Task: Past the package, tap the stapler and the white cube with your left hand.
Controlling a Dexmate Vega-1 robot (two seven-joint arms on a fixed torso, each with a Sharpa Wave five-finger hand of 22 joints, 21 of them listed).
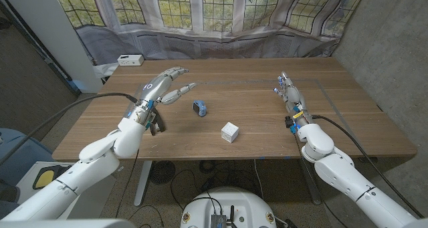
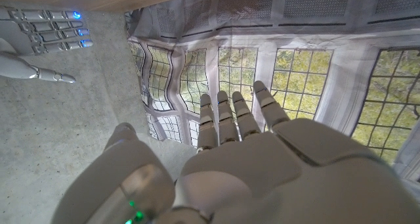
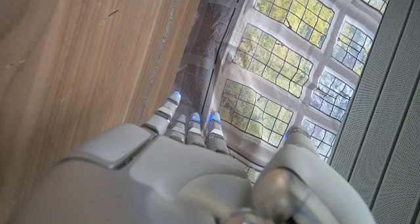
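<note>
A small blue and black stapler point(image 1: 199, 107) lies near the middle of the wooden table point(image 1: 254, 101). The white cube point(image 1: 231, 132) sits a little nearer and to its right. A white package point(image 1: 130, 60) rests at the far left corner. My left hand point(image 1: 166, 86) hovers left of the stapler with its fingers stretched toward the far side and its thumb pointing to the right; it holds nothing. In the left wrist view my left hand point(image 2: 249, 152) reaches out with straight fingers. My right hand point(image 1: 287, 91) hovers above the table's right side, fingers straight and empty.
A curtained window point(image 1: 200, 7) runs behind the table. A grey wall point(image 1: 388, 47) stands to the right. In the left wrist view my right hand point(image 2: 46, 33) shows across the table. Bare wood point(image 3: 79, 53) lies beside my right hand point(image 3: 184, 165).
</note>
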